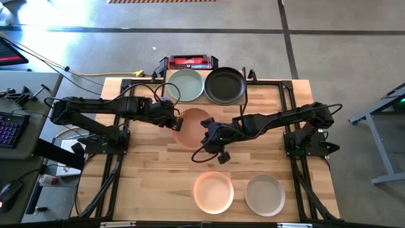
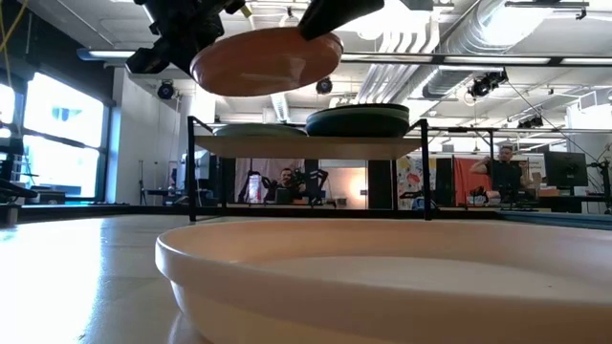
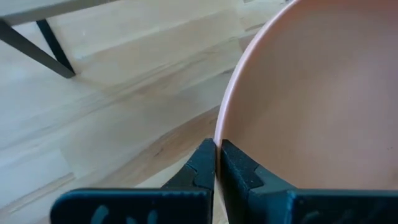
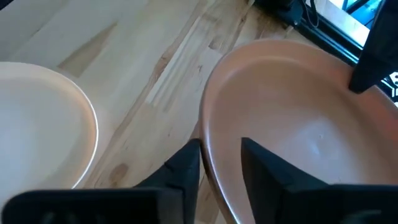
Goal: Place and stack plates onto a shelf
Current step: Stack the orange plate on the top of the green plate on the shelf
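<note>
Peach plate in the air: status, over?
Left gripper shut on the peach plate's rim. Right gripper open astride the opposite rim. Plate held above the table; shelf carries a green and a black plate.

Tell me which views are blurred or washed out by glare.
Low view: the pale plate nearest the lens fills the foreground, soft and out of focus, while the shelf behind is sharper. Left wrist view: the wooden table is overexposed. High view: glare streaks the floor.

Peach plate (image 1: 192, 126) aloft (level, mid-table)
</note>
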You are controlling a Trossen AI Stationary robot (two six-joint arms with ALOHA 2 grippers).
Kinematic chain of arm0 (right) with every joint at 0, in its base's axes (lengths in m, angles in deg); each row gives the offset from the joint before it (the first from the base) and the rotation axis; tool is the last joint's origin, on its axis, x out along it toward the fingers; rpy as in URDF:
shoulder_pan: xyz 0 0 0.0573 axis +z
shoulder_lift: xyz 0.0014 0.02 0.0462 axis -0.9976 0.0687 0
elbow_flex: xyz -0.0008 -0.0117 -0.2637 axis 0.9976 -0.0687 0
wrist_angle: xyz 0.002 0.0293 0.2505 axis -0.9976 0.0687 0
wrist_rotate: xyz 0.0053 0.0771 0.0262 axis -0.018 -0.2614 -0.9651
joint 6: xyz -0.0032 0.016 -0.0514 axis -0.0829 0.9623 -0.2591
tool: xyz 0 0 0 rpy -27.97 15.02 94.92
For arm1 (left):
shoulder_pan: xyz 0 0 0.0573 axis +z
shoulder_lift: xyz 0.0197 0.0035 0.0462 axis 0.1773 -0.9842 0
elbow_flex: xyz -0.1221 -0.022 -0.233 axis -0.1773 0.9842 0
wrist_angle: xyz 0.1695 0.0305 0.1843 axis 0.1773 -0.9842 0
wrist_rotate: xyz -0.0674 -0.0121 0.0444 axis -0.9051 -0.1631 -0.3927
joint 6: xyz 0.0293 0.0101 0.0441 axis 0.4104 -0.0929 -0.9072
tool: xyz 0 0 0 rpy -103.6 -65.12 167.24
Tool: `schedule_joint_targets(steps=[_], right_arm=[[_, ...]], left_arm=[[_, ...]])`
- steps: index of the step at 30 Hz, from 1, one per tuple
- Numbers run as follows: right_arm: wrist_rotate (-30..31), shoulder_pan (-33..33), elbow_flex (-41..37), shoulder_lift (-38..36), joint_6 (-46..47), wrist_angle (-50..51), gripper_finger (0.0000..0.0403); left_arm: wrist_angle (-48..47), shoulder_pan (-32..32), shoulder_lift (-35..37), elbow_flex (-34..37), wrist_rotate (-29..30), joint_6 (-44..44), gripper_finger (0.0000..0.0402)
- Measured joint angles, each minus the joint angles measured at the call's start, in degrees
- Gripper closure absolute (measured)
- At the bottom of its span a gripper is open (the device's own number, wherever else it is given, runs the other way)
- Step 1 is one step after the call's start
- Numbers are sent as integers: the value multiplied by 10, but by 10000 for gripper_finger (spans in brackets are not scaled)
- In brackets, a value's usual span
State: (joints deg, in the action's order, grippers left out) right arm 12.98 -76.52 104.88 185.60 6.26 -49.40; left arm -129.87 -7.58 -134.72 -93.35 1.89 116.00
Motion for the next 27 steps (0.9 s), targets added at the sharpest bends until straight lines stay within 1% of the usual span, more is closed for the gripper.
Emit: schedule_joint_targets(steps=[5,12,15,21,27], right_arm=[[2,0,0,-6,0,23,303],[64,-1,0,-33,51,36,302],[78,-2,0,-49,66,46,302],[87,-2,0,-83,107,53,302],[93,-1,0,-105,163,58,302]], left_arm=[[-2,0,3,0,17,-13,401],[-4,8,26,0,38,-24,401],[-6,18,37,0,43,-32,401],[-8,55,65,0,59,-58,401],[-12,119,83,-6,60,-105,401]])
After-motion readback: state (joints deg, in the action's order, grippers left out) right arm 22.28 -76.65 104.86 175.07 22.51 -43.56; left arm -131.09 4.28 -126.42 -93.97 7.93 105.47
